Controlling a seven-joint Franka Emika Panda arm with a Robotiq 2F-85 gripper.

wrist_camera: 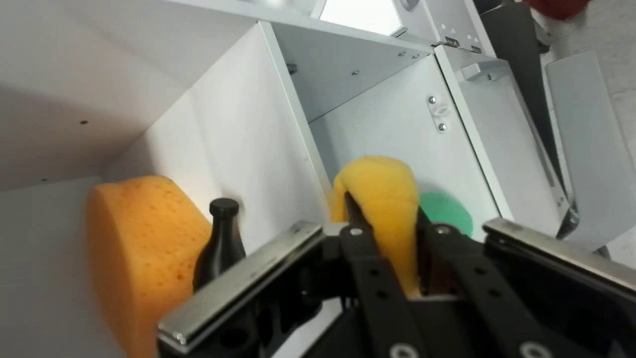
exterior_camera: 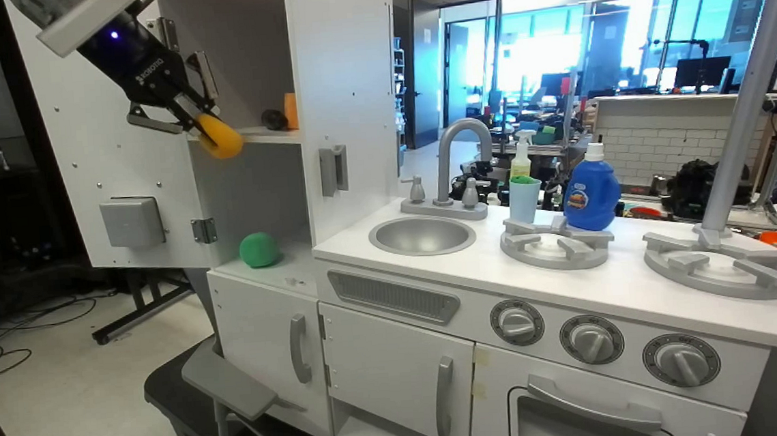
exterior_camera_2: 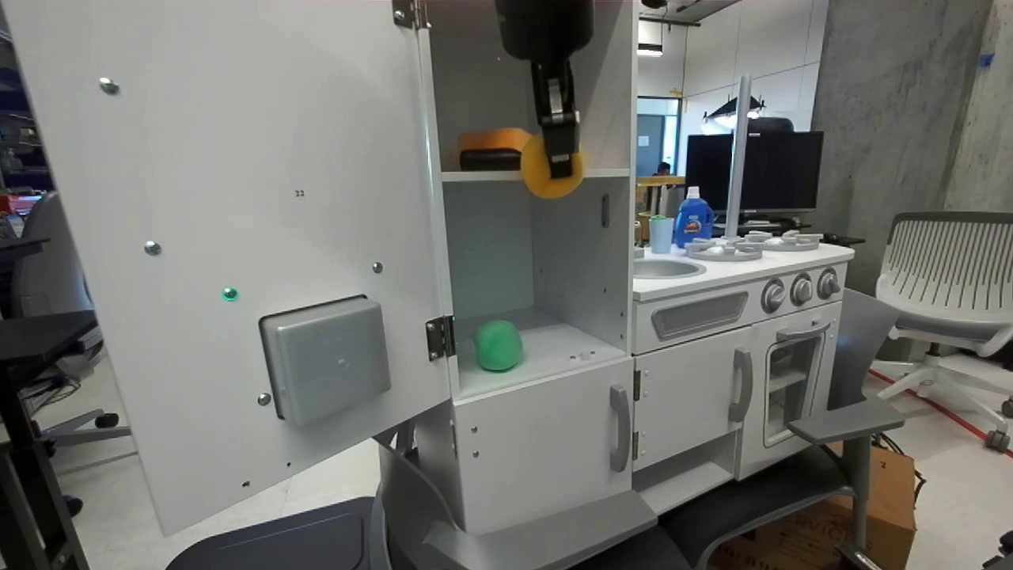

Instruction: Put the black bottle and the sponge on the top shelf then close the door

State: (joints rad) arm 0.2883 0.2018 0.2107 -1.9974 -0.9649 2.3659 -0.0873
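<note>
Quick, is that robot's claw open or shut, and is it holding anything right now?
Gripper: closed, holding the yellow sponge between its jaws.

Looks like a lab or office: houses a toy kitchen (exterior_camera: pixel 460 265) amid glass partitions (exterior_camera: pixel 554 45), a black monitor (exterior_camera_2: pixel 783 174), a wheeled chair (exterior_camera_2: pixel 961 277) and a bare concrete wall (exterior_camera_2: pixel 906 111).

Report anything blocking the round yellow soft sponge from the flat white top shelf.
Probably the front edge of the top shelf: the sponge hangs before it, partly below. The slim black bottle and squarish orange block sit deeper.
</note>
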